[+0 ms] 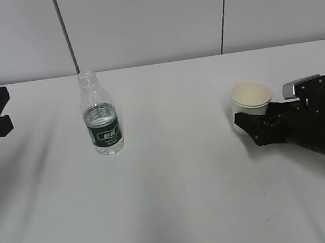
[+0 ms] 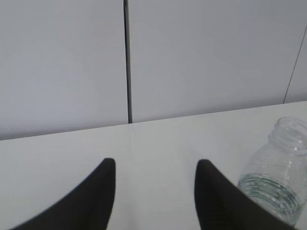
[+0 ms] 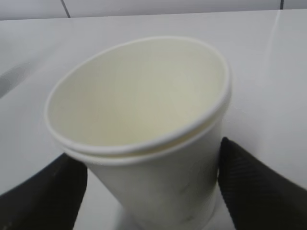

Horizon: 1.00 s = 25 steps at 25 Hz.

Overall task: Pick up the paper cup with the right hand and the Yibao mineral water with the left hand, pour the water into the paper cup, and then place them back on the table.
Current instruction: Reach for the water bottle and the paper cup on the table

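The paper cup [image 1: 251, 102] stands upright on the white table [image 1: 179, 203] at the right. My right gripper [image 1: 244, 124] is low at the cup's base with a finger on each side. In the right wrist view the cup [image 3: 144, 120] fills the frame, and the open black fingers [image 3: 244, 187] sit on either side of it. The Yibao mineral water [image 1: 101, 117], capless with some water in it, stands left of centre. My left gripper [image 1: 6, 109] is open and empty at the far left, well apart from the bottle. In the left wrist view the bottle [image 2: 278, 172] lies right of the open gripper [image 2: 155, 163].
A pale wall with dark vertical seams [image 1: 66, 32] runs behind the table's far edge. Nothing else stands on the table between the bottle and the cup.
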{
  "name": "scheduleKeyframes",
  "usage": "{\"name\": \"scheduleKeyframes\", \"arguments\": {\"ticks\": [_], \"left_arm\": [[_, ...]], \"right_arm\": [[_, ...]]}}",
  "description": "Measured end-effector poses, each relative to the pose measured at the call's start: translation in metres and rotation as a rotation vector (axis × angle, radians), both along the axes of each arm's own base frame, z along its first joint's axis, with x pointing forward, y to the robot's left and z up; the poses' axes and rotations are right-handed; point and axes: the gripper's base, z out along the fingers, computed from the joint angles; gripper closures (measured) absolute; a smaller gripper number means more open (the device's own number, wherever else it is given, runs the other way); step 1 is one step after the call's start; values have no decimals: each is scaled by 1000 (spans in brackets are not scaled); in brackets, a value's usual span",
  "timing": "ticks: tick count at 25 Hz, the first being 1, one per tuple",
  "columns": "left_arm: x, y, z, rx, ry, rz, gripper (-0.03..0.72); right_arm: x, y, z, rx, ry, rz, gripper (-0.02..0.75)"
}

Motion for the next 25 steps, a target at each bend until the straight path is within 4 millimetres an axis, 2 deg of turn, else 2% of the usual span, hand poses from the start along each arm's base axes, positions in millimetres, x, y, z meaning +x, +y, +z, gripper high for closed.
{"name": "scheduleKeyframes", "arguments": {"ticks": [9, 13, 25], "left_arm": [[0, 0, 0, 0, 0, 0, 346], [0, 0, 0, 0, -1, -1, 346], [0, 0, 0, 0, -1, -1, 346]], "right_arm": [[15, 4, -5, 3, -21, 23, 77], [15, 3, -11, 7, -7, 18, 77], [19, 3, -9, 7, -22, 18, 77]]}}
